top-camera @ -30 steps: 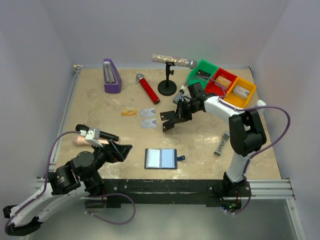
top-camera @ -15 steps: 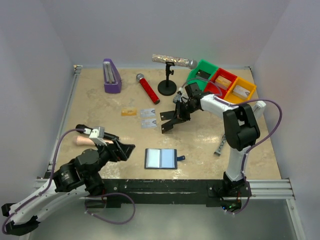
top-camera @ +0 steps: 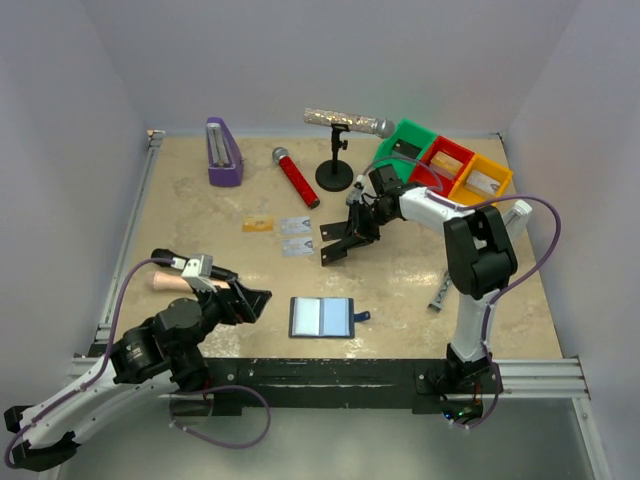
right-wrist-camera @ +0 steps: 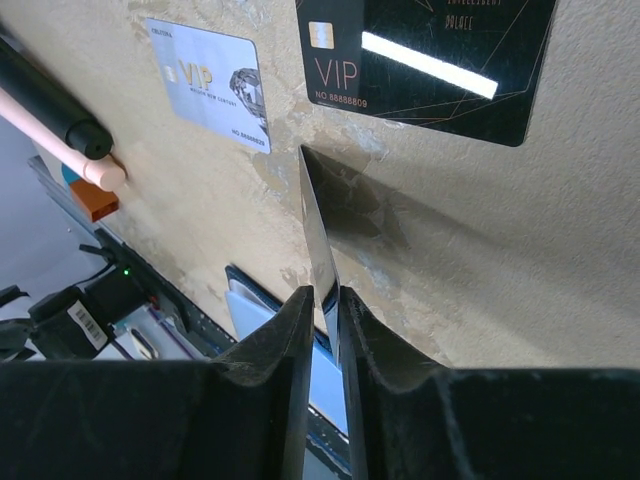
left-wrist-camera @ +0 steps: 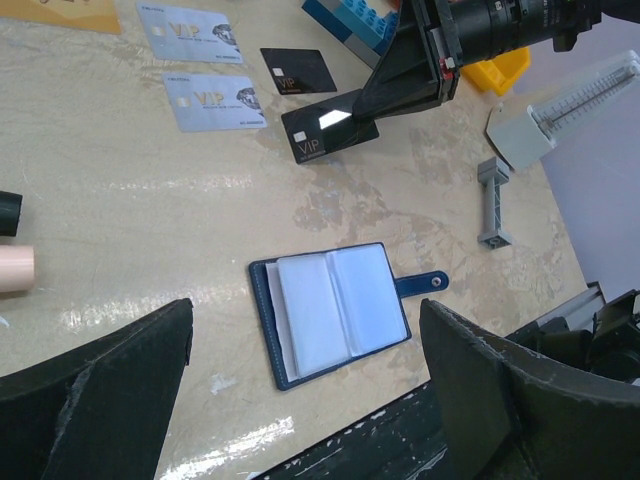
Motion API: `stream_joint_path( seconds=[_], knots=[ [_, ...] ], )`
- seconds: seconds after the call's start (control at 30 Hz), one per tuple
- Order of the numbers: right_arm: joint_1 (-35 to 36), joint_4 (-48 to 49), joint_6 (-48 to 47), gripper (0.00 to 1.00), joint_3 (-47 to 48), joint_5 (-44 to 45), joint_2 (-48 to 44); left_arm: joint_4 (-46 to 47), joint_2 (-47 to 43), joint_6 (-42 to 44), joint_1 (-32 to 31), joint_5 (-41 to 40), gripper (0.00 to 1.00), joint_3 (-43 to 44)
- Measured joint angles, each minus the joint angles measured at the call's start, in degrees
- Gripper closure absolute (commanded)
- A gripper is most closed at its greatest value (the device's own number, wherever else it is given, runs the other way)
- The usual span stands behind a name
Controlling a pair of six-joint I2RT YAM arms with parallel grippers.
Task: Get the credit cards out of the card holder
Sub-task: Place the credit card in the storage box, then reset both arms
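A sandy, marbled table point(top-camera: 200, 260) seen from above, with two robot arms mounted at its near edge. The card holder point(left-wrist-camera: 335, 310) lies open and flat near the front edge, between the two arm bases, its pale inner pockets facing up and its small closure tab sticking out to the right; neither gripper touches it. Whether any cards sit inside the pockets cannot be told. Farther back, five cards are out on the table. A gold card point(top-camera: 258, 224) lies farthest left, with the upper silver card point(left-wrist-camera: 185, 30) just beside it and the lower silver card point(left-wrist-camera: 212, 102) nearer the holder. To their right lies the flat black card point(left-wrist-camera: 298, 71), face up. The right gripper point(top-camera: 337, 243) reaches in from the right and is opening around the tilted black card point(left-wrist-camera: 328, 128) – in the wrist view this card is edge-on between the two fingers, its far corner down at the table surface just beside the flat black card. The left gripper point(top-camera: 248, 300) hovers near the holder's left side – its jaws spread wide, holding nothing. Green, red and yellow bins point(top-camera: 445, 160) stand at the back right.
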Motion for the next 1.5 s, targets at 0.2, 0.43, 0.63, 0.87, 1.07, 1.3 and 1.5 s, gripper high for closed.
stream_joint_path(
  seconds=[0.2, 0.43, 0.63, 0.87, 1.07, 1.3, 1.5],
  knots=[
    [-0.4, -0.1, 0.0, 0.71, 0.0, 0.4, 0.0, 0.0, -0.3, 0.0, 0.0, 0.0, 0.00, -0.1],
    [-1.5, -0.5, 0.1, 0.69, 0.0, 1.7, 0.0, -0.1, -0.4, 0.0, 0.0, 0.0, 0.00, -0.2],
    [-3.3, -0.8, 0.2, 0.65, -0.5, 3.1, -0.8, -0.1, -0.4, 0.0, 0.0, 0.0, 0.00, -0.2],
    [-4.0, 0.2, 1.3, 0.60, -6.9, 6.6, -12.1, -1.1, -0.4, -0.5, 0.0, -0.5, 0.00, -0.1],
    [3.4, 0.7, 0.4, 0.57, -13.3, 14.5, -32.7, -6.5, 1.4, -3.9, 0.0, -4.1, 0.00, 1.6],
    [22.4, 1.9, -0.4, 0.55, -25.4, 28.2, -57.1, -13.4, 8.2, -11.6, 0.0, -6.6, 0.00, 3.8],
    [37.0, -2.3, 2.3, 0.53, -35.9, 43.8, -71.1, -17.9, 10.1, -16.9, 0.0, -7.1, 0.00, 3.8]
  ],
)
